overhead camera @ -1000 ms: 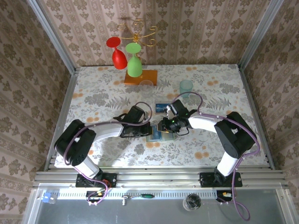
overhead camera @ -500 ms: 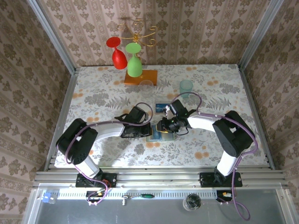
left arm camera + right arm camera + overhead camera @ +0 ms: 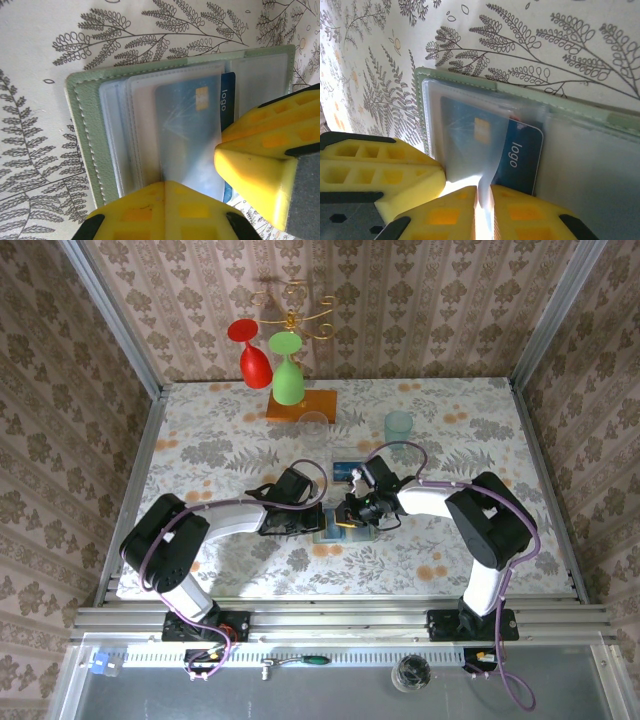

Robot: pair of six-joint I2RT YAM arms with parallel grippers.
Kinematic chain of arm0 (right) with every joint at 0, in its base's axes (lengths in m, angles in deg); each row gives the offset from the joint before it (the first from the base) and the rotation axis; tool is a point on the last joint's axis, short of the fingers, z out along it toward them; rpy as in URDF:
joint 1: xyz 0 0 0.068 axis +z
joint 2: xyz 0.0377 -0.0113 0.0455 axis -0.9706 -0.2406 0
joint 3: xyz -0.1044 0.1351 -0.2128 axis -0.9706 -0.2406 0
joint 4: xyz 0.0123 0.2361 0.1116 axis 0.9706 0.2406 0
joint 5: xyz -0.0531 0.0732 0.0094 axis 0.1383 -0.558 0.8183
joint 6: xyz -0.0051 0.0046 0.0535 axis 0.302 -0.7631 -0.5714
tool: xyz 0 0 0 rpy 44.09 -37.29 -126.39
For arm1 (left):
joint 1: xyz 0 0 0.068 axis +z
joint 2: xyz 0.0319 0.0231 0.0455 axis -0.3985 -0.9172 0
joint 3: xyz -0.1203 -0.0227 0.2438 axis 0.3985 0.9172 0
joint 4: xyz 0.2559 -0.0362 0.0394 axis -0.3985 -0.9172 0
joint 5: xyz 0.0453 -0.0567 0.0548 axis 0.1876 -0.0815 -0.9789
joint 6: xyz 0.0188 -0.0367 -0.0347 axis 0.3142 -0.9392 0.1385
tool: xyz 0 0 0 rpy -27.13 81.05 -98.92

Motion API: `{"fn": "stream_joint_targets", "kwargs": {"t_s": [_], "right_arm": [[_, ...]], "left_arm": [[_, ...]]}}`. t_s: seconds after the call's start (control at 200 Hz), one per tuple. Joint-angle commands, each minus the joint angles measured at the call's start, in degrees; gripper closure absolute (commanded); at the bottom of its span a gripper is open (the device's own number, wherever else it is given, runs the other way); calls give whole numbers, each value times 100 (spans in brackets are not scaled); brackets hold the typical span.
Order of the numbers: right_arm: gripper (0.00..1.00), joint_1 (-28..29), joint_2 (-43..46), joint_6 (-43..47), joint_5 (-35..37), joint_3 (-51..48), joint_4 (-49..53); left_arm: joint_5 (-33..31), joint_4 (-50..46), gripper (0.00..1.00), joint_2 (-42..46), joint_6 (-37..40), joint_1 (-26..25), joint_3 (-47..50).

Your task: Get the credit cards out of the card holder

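Observation:
The pale green card holder (image 3: 330,533) lies open on the table between both arms. In the left wrist view its green cover (image 3: 82,125) bears clear sleeves, and a blue credit card (image 3: 228,100) marked "logo" sticks partly out of one. My left gripper (image 3: 166,185) is shut, tips pressed on the sleeves. My right gripper (image 3: 483,192) is partly open at the edge of a clear sleeve, beside the blue card (image 3: 520,155). A sliver of red (image 3: 513,118) peeks past that card's top. Another blue card (image 3: 347,472) lies flat on the table beyond the holder.
A pale teal cup (image 3: 398,426) and a clear glass (image 3: 315,427) stand at the back. Red and green wine glasses (image 3: 287,380) hang on a stand with a wooden base (image 3: 301,405). Patterned walls close in the table on three sides.
My right gripper has stayed over the holder and its jaws have narrowed onto the sleeve. The left arm has not moved.

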Motion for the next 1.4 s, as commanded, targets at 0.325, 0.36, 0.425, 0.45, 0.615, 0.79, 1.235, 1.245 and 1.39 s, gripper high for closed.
{"fn": "stream_joint_targets", "kwargs": {"t_s": [0.325, 0.36, 0.425, 0.45, 0.615, 0.79, 1.235, 1.245, 1.39], "right_arm": [[70, 53, 279, 371, 722, 283, 878], [70, 53, 315, 375, 654, 261, 802], [70, 53, 370, 357, 431, 237, 618], [70, 53, 386, 348, 357, 223, 561], [70, 45, 478, 332, 144, 198, 446], [70, 19, 678, 320, 440, 145, 591], [70, -149, 663, 253, 578, 15, 715], [70, -149, 660, 246, 577, 12, 712], [70, -155, 553, 216, 539, 17, 649]], "left_arm": [[-99, -102, 98, -110, 41, -25, -9], [-105, -102, 98, -103, 35, -20, -11], [-100, -87, 98, -84, 21, -20, -18], [-96, -85, 98, -65, 26, -26, -32], [-38, -147, 98, 12, 43, -7, -213], [18, -311, 98, 15, 131, 8, -468], [-127, -433, 100, -341, 218, 17, -618], [-127, -424, 100, -341, 212, 18, -616], [-52, -305, 100, -430, 167, 13, -564]]}}
